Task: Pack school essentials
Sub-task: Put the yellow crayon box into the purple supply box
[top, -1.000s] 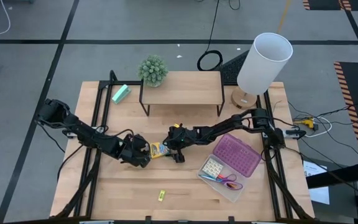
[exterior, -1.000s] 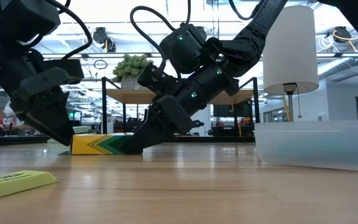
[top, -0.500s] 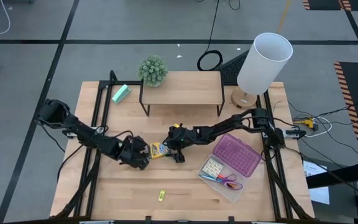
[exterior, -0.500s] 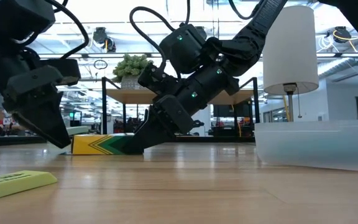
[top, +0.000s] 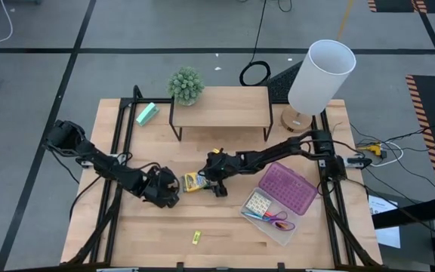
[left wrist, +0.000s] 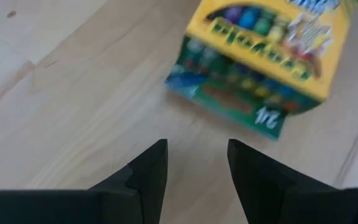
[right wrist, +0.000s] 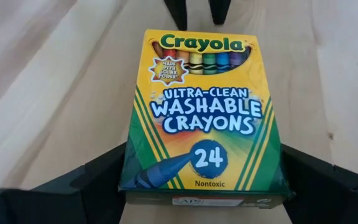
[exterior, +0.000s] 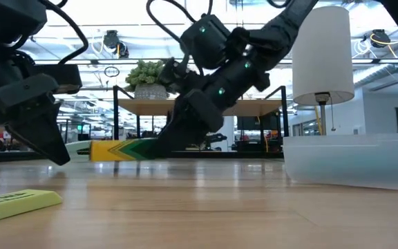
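Wooden table (top: 225,227) fills the middle of the room. Left claw (top: 170,193) sits low, fingers apart, holding nothing. Just beside it, the yellow-green crayon box (top: 192,181) is lifted a bit off the table, pinched by the right claw (top: 205,180).

crayon box (right wrist: 201,118): yellow with green chevrons, blue and white lettering
lid (top: 287,189): purple
block (top: 147,114): mint green
lamp shade (top: 321,75): white
small piece (top: 196,237): yellow

Wooden table (top: 225,227) carries 1 clear box (top: 280,204), yellow piece (top: 196,237), mint block (top: 147,114), lamp (top: 316,75), riser shelf (top: 220,107).
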You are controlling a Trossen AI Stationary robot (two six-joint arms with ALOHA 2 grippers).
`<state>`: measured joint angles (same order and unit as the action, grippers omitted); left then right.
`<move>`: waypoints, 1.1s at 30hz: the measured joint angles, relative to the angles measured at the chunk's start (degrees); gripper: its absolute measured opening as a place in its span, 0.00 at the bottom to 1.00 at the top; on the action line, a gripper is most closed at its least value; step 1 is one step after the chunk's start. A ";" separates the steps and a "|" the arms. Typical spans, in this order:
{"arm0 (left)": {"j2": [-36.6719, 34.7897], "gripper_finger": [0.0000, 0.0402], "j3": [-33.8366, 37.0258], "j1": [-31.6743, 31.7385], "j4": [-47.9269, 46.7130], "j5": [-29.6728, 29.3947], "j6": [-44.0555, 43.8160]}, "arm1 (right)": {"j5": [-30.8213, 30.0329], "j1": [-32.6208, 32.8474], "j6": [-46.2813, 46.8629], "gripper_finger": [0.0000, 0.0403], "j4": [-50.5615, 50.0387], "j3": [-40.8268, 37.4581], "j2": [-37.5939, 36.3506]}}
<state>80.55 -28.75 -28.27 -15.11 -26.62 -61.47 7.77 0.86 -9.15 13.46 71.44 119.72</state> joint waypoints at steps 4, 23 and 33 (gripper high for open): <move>-0.02 0.42 0.00 -0.51 -0.83 -0.43 -0.57 | 0.01 0.00 -0.09 0.83 -3.52 -0.04 -2.36; -0.02 0.42 0.00 -1.86 -2.26 -2.36 -1.85 | 0.00 0.29 4.24 0.83 -28.38 -0.02 -19.10; -0.02 0.42 0.00 -1.85 0.05 -3.77 0.00 | -3.69 4.79 15.36 0.83 -30.44 -9.85 -32.90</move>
<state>80.53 -28.75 -30.12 -15.06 -30.40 -61.47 4.08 5.65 6.22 -16.98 61.59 86.82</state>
